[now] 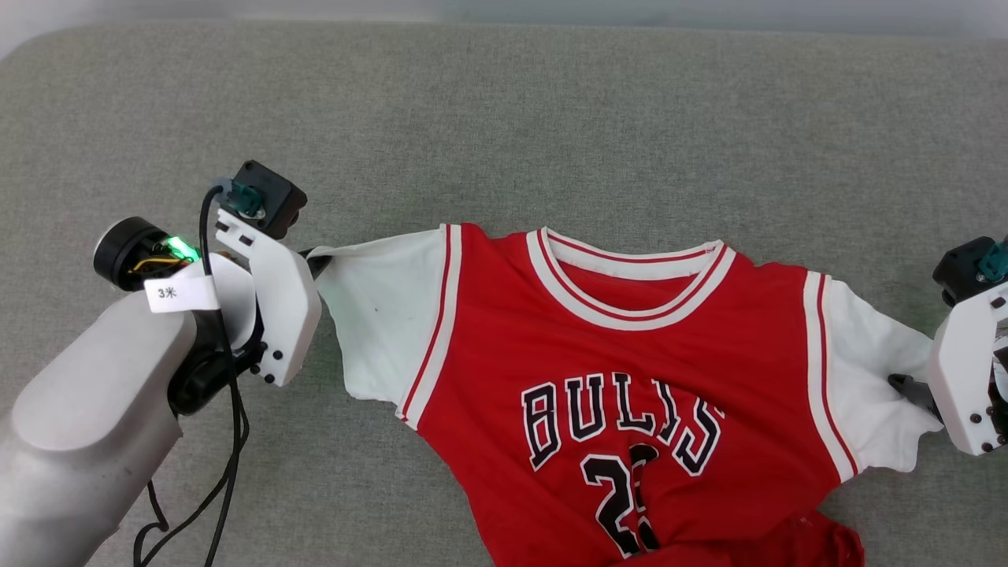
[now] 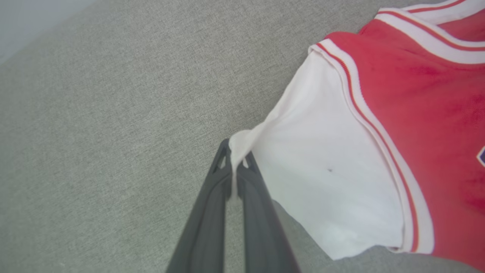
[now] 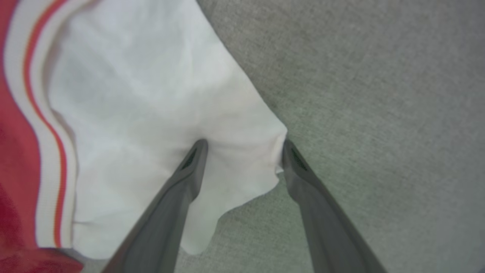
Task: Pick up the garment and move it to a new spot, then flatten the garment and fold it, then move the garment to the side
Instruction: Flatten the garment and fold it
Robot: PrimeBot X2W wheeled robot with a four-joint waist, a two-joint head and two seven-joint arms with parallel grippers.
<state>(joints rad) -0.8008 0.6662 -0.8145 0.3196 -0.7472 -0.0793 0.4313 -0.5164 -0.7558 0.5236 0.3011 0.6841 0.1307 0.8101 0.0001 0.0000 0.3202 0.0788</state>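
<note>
Grey fabric worktop (image 1: pixel 551 118) under everything. Red garment (image 1: pixel 630 346) lies chest-up across the middle, collar away from me, sleeves spread sideways, lower hem bunched at near edge of head view. Black cable (image 1: pixel 228 441) dangles off my left forearm (image 1: pixel 87 425), apart from cloth. My left end effector (image 2: pixel 235 161) clamped tight on tip of left sleeve (image 2: pixel 322 159), cloth drawn taut. My right end effector (image 3: pixel 244 148) spread wide, fingers straddling outer edge of right sleeve (image 3: pixel 151 94), gripping nothing.

grey woven cloth surface (image 1: pixel 598 118); pale band (image 1: pixel 709 12) beyond its far edge.
</note>
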